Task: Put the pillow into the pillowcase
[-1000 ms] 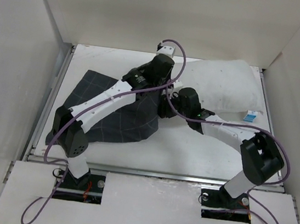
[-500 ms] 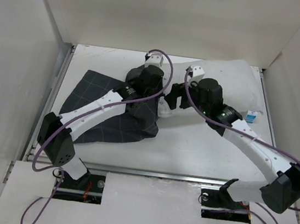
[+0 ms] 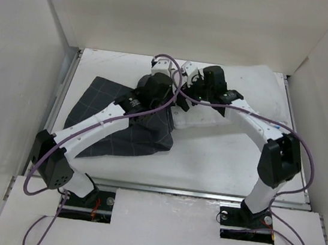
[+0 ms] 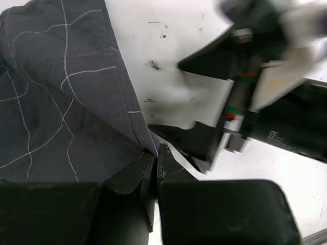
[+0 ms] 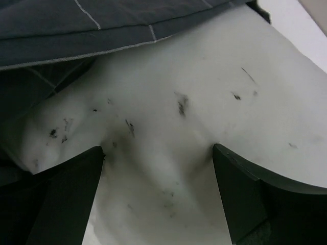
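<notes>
Pillowcase (image 4: 51, 102) hem clamped in left end effector (image 4: 155, 155) | right end effector (image 5: 157, 150) spread apart on pillow (image 5: 204, 92)

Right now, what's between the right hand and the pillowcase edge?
Only the pillow: its speckled white face runs from the open right hand to the pillowcase hem, per right wrist view.

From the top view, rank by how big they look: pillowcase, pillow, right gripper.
1. pillowcase
2. pillow, visible part only. It is close to the pillowcase, because the arm and fabric hide some of it.
3. right gripper, clearly smallest
</notes>
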`<state>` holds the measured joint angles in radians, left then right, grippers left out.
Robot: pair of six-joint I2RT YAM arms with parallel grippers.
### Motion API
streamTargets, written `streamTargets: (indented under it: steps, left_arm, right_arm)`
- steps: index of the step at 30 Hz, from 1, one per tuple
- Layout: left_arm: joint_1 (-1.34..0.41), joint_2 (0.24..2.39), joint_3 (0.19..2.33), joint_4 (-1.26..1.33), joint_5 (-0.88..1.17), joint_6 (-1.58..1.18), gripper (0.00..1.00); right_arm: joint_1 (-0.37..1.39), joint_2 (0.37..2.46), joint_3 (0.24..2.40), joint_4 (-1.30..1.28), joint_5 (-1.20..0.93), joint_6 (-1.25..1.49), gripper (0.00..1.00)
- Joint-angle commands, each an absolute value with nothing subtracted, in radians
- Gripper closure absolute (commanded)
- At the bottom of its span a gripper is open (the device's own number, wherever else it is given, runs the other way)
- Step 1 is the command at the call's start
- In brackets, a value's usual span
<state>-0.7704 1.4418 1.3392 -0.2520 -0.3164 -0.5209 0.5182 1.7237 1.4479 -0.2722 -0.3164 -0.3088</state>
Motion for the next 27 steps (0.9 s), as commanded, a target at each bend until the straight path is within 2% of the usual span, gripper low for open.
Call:
streamTargets:
  steps: [1, 3, 5, 6, 7, 8, 9, 10, 11, 13, 18, 20, 27]
  left_arm:
    - [-0.765, 1.417, 1.324, -0.233, -0.333, -0.546, 1.0]
    - [-0.756, 1.417, 1.315, -0.233, -0.333, -0.546, 1.0]
    - [-0.756, 1.408, 1.315, -0.273, -0.31, -0.546, 1.0]
    - [-0.756, 1.408, 1.315, -0.291, -0.298, -0.546, 0.97]
    - [-0.756, 1.387, 1.315, -0.323, -0.298, -0.557, 0.64]
    - [-0.756, 1.378, 1.315, -0.337, -0.288, -0.557, 0.52]
    - [-0.756, 1.365, 1.302, -0.348, -0.288, -0.569, 0.45]
    - [-0.756, 1.352, 1.302, -0.357, -0.307, -0.569, 0.37]
    - [-0.756, 1.327, 1.302, -0.379, -0.352, -0.583, 0.25]
    - [-0.756, 1.318, 1.302, -0.388, -0.411, -0.597, 0.19]
    - [-0.636, 1.402, 1.376, -0.411, -0.477, -0.565, 0.17]
    - [-0.592, 1.466, 1.451, -0.411, -0.443, -0.522, 0.2]
    - [-0.516, 1.715, 1.643, -0.394, -0.295, -0.384, 0.21]
  right_arm:
    - [0.529, 1.807, 1.52, -0.325, -0.398, -0.456, 0.07]
    - [0.538, 1.883, 1.52, -0.307, -0.368, -0.434, 0.1]
    - [0.538, 1.933, 1.531, -0.295, -0.339, -0.408, 0.2]
    - [0.538, 1.95, 1.531, -0.295, -0.339, -0.393, 0.54]
    - [0.538, 1.962, 1.531, -0.263, -0.339, -0.37, 0.75]
    - [0.529, 1.962, 1.502, -0.227, -0.327, -0.347, 0.9]
    - [0.529, 1.945, 1.461, -0.212, -0.336, -0.338, 1.0]
    - [0.529, 1.91, 1.436, -0.189, -0.351, -0.337, 1.0]
    - [0.529, 1.892, 1.412, -0.143, -0.36, -0.337, 1.0]
    - [0.529, 1.87, 1.385, -0.143, -0.382, -0.337, 1.0]
    - [0.529, 1.861, 1.376, -0.152, -0.433, -0.337, 1.0]
    - [0.529, 1.871, 1.376, -0.152, -0.433, -0.328, 1.0]
    - [0.529, 1.871, 1.376, -0.137, -0.454, -0.296, 1.0]
